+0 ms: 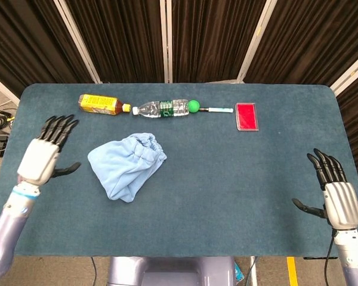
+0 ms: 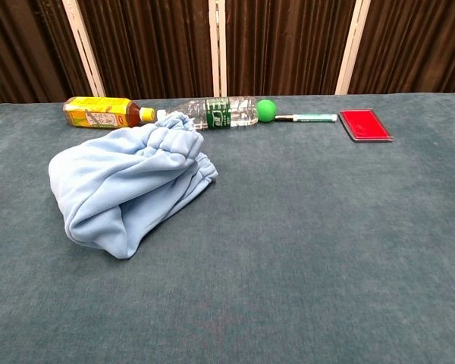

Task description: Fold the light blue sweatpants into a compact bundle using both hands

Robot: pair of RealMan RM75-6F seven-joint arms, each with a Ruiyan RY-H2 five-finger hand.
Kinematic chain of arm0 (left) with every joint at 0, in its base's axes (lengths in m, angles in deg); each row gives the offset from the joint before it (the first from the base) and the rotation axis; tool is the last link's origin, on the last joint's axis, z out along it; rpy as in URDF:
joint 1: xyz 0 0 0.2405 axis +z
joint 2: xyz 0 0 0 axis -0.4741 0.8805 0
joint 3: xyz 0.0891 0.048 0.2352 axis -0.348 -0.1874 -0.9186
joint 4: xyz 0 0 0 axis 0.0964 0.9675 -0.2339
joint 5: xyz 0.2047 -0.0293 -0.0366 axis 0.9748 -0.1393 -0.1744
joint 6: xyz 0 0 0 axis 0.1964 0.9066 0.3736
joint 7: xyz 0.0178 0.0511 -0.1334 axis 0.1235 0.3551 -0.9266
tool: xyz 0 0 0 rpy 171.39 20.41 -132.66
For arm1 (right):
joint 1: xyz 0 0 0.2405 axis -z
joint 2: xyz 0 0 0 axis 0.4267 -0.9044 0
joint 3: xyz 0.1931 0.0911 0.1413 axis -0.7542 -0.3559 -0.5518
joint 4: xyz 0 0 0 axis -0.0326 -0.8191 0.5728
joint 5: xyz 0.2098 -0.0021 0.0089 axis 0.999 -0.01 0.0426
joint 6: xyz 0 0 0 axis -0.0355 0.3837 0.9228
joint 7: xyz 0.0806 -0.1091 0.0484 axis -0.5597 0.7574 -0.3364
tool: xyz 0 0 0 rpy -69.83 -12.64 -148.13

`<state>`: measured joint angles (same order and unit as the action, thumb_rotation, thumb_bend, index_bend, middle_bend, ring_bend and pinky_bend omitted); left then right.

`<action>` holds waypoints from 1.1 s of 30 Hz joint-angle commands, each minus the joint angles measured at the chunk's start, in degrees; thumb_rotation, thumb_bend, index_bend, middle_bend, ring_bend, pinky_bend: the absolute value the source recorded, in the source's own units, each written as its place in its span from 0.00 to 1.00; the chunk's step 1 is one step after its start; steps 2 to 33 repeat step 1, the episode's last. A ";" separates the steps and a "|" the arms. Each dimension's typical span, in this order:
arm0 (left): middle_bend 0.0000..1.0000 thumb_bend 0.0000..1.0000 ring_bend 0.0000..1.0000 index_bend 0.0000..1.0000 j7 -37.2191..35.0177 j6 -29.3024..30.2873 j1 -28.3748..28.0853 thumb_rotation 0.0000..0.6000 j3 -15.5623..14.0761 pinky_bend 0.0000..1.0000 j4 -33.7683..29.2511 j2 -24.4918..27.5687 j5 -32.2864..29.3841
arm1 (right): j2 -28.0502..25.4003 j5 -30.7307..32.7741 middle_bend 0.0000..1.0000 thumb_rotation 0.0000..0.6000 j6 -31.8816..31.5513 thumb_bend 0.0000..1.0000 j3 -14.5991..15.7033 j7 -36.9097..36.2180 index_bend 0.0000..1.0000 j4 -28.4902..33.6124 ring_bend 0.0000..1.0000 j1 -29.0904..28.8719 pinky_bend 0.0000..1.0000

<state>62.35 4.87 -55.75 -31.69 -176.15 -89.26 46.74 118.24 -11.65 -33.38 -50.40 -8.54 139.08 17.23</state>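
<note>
A: We see the light blue sweatpants point(image 1: 126, 164) lying bundled on the left half of the teal table point(image 1: 227, 179), elastic waistband gathered toward the far right of the heap. From the chest view the bundle point(image 2: 129, 186) looks rounded and thick, with a fold tucked under its near edge.

B: And nothing touches it. In the head view our left hand point(image 1: 43, 156) hangs well apart to the left of the cloth, fingers spread and straight, holding nothing. The right hand point(image 1: 334, 192) sits far off by the table's right edge, fingers also apart and empty.

A: We can't see either hand from the chest view; only the head view shows them.

B: Behind the sweatpants, along the far side, we find a row: an amber bottle with a yellow label point(image 1: 100, 104), a clear bottle with a green label point(image 1: 162, 108), a green ball point(image 1: 193, 106), a pen point(image 1: 218, 110), and a red case point(image 1: 246, 116).

A: The chest view shows the bundle's waistband rising in front of the clear bottle.
</note>
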 commanded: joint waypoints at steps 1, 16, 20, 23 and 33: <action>0.00 0.17 0.00 0.00 4.69 5.52 7.78 1.00 -2.82 0.00 -7.71 4.20 -3.55 | -0.27 -0.88 0.00 1.00 -0.86 0.00 0.20 0.78 0.00 0.18 0.00 0.33 0.00; 0.00 0.17 0.00 0.00 4.69 5.52 7.78 1.00 -2.82 0.00 -7.71 4.20 -3.55 | -0.27 -0.88 0.00 1.00 -0.86 0.00 0.20 0.78 0.00 0.18 0.00 0.33 0.00; 0.00 0.17 0.00 0.00 4.69 5.52 7.78 1.00 -2.82 0.00 -7.71 4.20 -3.55 | -0.27 -0.88 0.00 1.00 -0.86 0.00 0.20 0.78 0.00 0.18 0.00 0.33 0.00; 0.00 0.17 0.00 0.00 4.69 5.52 7.78 1.00 -2.82 0.00 -7.71 4.20 -3.55 | -0.27 -0.88 0.00 1.00 -0.86 0.00 0.20 0.78 0.00 0.18 0.00 0.33 0.00; 0.00 0.17 0.00 0.00 4.69 5.52 7.78 1.00 -2.82 0.00 -7.71 4.20 -3.55 | -0.27 -0.88 0.00 1.00 -0.86 0.00 0.20 0.78 0.00 0.18 0.00 0.33 0.00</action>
